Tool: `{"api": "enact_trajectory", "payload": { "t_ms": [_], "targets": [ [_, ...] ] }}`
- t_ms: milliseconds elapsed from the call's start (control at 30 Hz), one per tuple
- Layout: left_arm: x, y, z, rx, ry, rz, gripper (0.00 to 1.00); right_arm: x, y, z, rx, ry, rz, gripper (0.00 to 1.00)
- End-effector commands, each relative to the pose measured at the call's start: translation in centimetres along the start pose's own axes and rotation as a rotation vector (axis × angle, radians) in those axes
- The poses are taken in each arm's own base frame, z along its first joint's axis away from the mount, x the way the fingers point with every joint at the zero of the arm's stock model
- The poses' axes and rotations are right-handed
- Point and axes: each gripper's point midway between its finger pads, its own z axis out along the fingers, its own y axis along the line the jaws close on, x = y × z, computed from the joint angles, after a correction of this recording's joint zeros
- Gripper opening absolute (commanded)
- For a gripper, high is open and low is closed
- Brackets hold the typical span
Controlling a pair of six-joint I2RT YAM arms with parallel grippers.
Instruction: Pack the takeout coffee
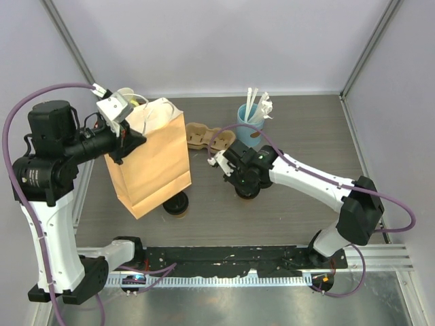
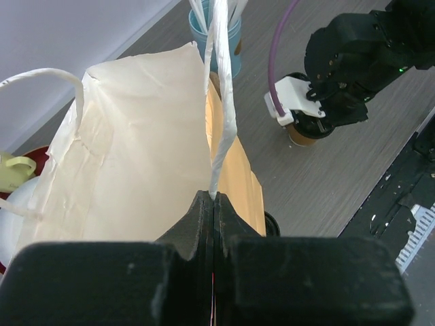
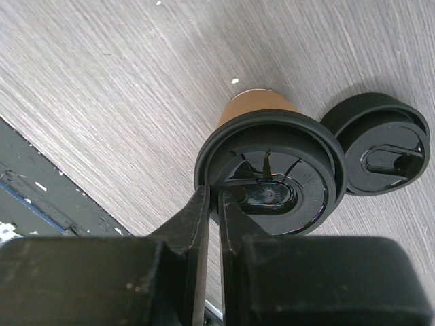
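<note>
A tan takeout coffee cup (image 3: 255, 109) with a black sip lid (image 3: 306, 173) stands on the grey table. My right gripper (image 3: 214, 193) is shut on the near rim of that lid, one finger outside the rim and one inside. In the top view this cup (image 1: 248, 193) sits just under the right gripper (image 1: 239, 182). Another lidded coffee cup (image 1: 178, 204) stands at the front foot of the brown paper bag (image 1: 153, 159). My left gripper (image 2: 214, 197) is shut on the bag's white paper handle (image 2: 222, 102) and holds the bag (image 2: 136, 156) upright with its mouth open.
A second black lid (image 3: 380, 146) lies right beside the gripped cup; whether a cup is under it does not show. A blue cup of white stirrers (image 1: 250, 119) and a cardboard cup carrier (image 1: 207, 137) stand behind. A black strip (image 1: 224, 261) runs along the near edge.
</note>
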Motion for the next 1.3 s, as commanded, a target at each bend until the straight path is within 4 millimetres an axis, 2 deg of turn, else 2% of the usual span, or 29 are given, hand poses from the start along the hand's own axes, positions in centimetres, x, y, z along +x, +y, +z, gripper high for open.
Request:
{"api": "enact_trajectory", "payload": {
  "t_ms": [0,167,367,633,933,1167,1233,1267],
  "targets": [
    [-0.8,-0.5,-0.8,-0.007,-0.034,0.031,0.0,-1.3,-0.9,-0.6,-0.03,-0.065,0.07,0.09],
    [-0.6,-0.5,-1.0,-0.014,-0.029,0.041,0.0,-1.0,-3.8,-0.2,0.087,-0.023,0.121,0.07],
    [-0.5,-0.6,-1.1,-0.014,-0.025,0.052,0.0,-0.2,-5.4,0.0,0.136,0.007,0.142,0.06],
    [-0.7,-0.9,-1.0,0.013,-0.032,0.044,0.0,1.1,-10.4,-0.5,0.198,0.0,0.249,0.05],
    [-0.5,-1.5,-0.7,0.049,-0.036,0.032,0.0,1.8,-15.0,-1.0,0.214,-0.03,0.343,0.05],
    [-0.2,-1.8,-0.7,0.066,-0.03,0.032,0.0,1.3,-16.0,-1.3,0.196,-0.033,0.352,0.08],
    [-0.2,-1.9,-0.8,0.066,-0.028,0.044,0.0,1.3,-16.1,-1.4,0.194,-0.027,0.348,0.13],
    [-0.1,-2.0,-0.9,0.069,-0.027,0.047,0.0,1.4,-16.0,-1.3,0.188,-0.014,0.347,0.19]
  ]
}}
